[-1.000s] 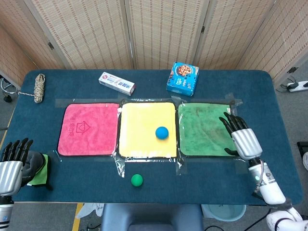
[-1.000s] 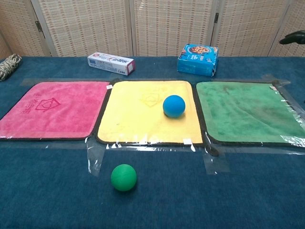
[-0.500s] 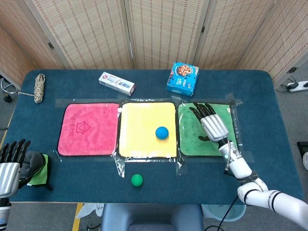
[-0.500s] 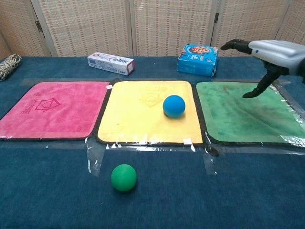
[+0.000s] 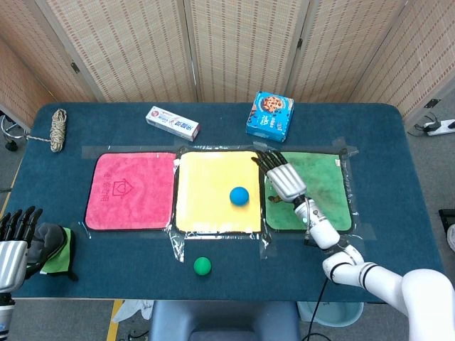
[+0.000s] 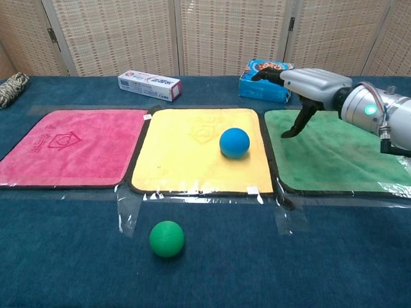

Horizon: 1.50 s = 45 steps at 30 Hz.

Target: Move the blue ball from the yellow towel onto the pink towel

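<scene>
Bring your right hand [image 5: 283, 177], empty with fingers spread, down over the round blue ball [image 5: 239, 195] on the square yellow towel [image 5: 213, 177] before clenching

The right robot hand [image 5: 284, 179] hovers palm-down with fingers spread, empty; the left robot hand [image 5: 14, 241] rests open.

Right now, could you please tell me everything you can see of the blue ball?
The blue ball is a small, plain, matte sphere, smooth and possibly rubber or foam. It rests on the yellow towel, in its right half nearer the green towel, casting a small shadow. Nothing else touches it: the right hand hovers open above the seam between the yellow and green towels, clear of the ball.
</scene>
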### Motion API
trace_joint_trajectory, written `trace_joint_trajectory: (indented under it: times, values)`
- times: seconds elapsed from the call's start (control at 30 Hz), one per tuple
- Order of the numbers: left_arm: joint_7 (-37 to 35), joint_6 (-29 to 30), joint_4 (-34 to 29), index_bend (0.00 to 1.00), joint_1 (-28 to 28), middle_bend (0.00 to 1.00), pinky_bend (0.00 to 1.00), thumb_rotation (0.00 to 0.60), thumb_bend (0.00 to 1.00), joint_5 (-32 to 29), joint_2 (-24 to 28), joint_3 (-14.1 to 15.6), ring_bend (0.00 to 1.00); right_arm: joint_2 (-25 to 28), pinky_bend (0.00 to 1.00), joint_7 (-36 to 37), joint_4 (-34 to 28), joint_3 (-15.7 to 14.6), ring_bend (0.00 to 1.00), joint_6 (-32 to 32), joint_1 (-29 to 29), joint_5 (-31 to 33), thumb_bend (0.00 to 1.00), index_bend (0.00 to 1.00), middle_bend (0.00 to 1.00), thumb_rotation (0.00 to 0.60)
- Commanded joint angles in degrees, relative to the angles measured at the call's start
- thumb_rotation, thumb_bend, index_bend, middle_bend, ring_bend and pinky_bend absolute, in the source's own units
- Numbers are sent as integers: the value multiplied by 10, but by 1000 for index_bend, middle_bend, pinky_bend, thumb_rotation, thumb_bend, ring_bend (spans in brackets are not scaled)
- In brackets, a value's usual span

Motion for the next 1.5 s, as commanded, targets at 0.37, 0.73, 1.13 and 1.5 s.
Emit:
trace_joint_trajectory:
  times: [0.37, 0.73, 1.13, 1.5]
  values:
    - [-1, -5, 2, 66, -1, 82, 0, 600, 432, -6, 0, -2, 40, -86, 0, 66, 145, -34, 0, -12, 63, -40, 85, 0, 0, 600]
    - [-11, -4, 6, 68, 2, 82, 0, 600, 432, -4, 0, -1, 41, -144, 0, 126, 244, -53, 0, -5, 90, -56, 85, 0, 0, 600]
    - [-7, 2, -8, 68, 8, 82, 0, 600, 431, -2, 9, 2, 41, -190, 0, 149, 295, -47, 0, 2, 133, -54, 85, 0, 0, 600]
    - [-12, 3, -3, 68, 11, 82, 0, 600, 432, -3, 9, 2, 41, -219, 0, 134, 299, -22, 0, 8, 179, -38, 85, 0, 0, 600]
